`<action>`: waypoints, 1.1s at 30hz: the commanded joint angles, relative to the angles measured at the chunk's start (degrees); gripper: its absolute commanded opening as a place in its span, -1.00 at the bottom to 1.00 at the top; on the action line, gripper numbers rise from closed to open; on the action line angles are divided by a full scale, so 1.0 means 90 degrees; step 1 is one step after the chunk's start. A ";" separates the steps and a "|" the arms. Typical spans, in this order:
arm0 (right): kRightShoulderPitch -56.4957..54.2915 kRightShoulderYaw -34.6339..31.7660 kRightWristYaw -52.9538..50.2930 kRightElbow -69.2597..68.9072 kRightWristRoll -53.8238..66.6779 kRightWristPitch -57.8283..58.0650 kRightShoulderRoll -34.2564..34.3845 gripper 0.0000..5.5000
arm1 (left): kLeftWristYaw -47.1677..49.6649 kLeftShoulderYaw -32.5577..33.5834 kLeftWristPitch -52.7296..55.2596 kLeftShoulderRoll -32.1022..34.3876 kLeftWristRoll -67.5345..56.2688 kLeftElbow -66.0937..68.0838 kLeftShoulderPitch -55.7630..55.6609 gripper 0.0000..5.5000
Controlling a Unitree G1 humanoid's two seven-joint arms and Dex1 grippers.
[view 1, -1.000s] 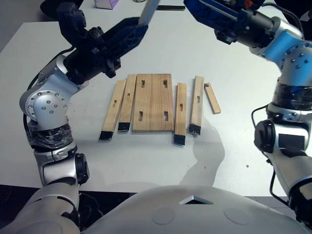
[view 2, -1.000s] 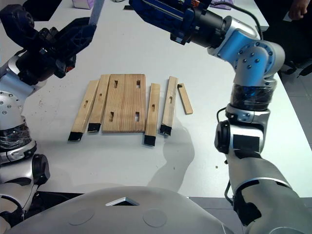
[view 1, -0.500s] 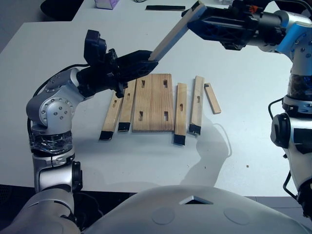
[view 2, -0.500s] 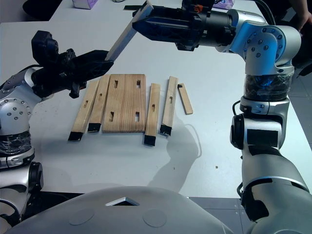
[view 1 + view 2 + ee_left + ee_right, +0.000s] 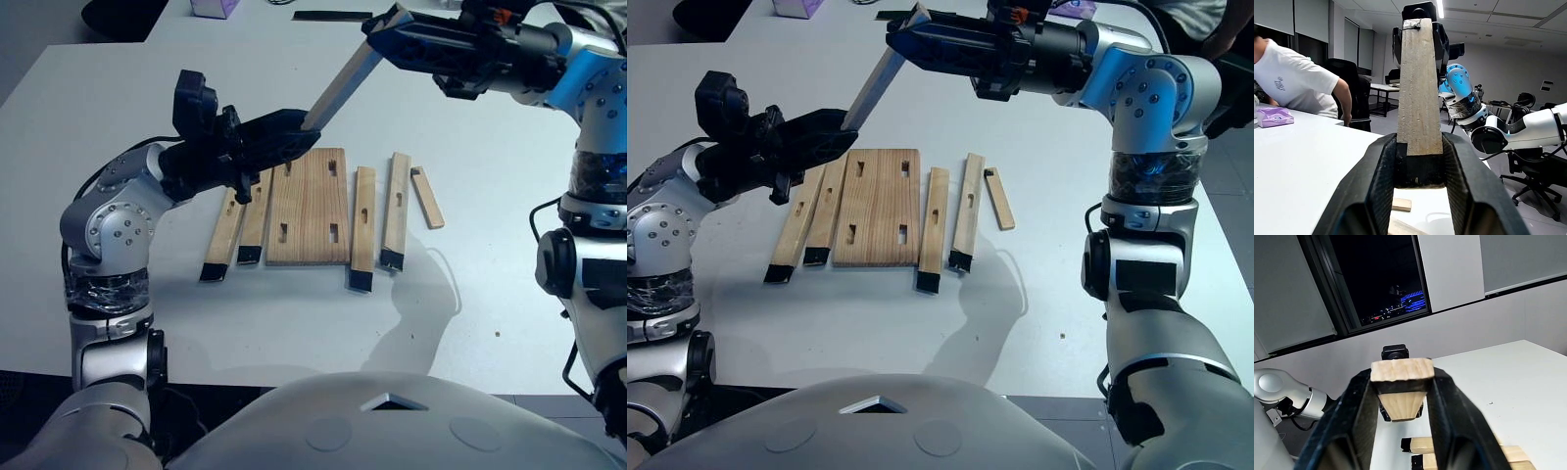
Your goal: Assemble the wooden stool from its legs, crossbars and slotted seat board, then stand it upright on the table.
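Our left tool [image 5: 299,124] and right tool [image 5: 382,31] each clamp one end of the pale black-tipped wooden crossbar [image 5: 338,83]; the left should now let go and leave it to the right.

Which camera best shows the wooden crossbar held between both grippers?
Left eye view: the wooden crossbar spans from left gripper to right gripper. Left wrist view shows it foreshortened, its black end clamped; right wrist view shows its pale end.
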 commanded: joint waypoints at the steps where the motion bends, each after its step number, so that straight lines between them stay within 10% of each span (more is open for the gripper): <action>1: 0.0153 -0.0174 -0.0221 -0.0229 0.0023 -0.0062 0.0002 -0.52 | 0.0318 -0.0163 -0.0021 0.0015 0.0381 0.0133 -0.0071 -0.52; 7: 0.0621 0.0168 -0.0283 -0.0300 -0.0887 -0.1111 -0.0233 -0.53 | 0.0468 -0.0410 -0.0448 0.0055 0.1101 0.0504 -0.0037 -0.13; 21: 0.1858 0.1349 0.1354 0.0885 -0.3506 -0.4255 -0.1542 -0.53 | 0.4569 0.0696 -0.1604 -0.2169 0.1998 0.0007 0.0614 -0.13; 33: 0.2192 0.1327 0.1445 0.1134 -0.3743 -0.4388 -0.1505 -0.53 | 0.4900 0.0763 -0.1356 -0.2238 0.1834 -0.0108 0.0759 -0.13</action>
